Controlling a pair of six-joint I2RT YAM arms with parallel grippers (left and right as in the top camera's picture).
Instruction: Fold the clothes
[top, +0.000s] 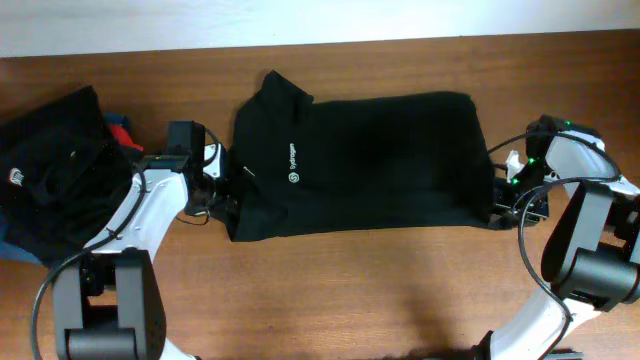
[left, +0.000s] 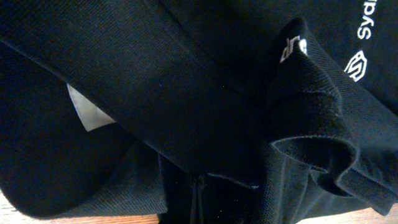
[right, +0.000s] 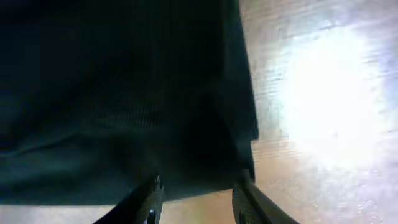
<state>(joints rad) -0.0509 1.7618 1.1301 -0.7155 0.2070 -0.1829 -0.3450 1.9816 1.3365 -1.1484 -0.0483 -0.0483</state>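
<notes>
— Where is the shirt (top: 370, 165) lying?
— Spread flat in the middle of the table (top: 350, 290), collar (top: 275, 90) to the left, small white logo (top: 295, 177) facing up.
— Anything near it?
— A heap of black clothes (top: 50, 170) at the left end, a red thing (top: 120, 130) beside it.
— And the arms?
— The left gripper (top: 225, 195) is at the collar end. Cloth fills its camera, and its jaws are shut. The right gripper (right: 199, 202) is at the hem, its fingers (right: 149, 199) well apart with the shirt's edge between them.
</notes>
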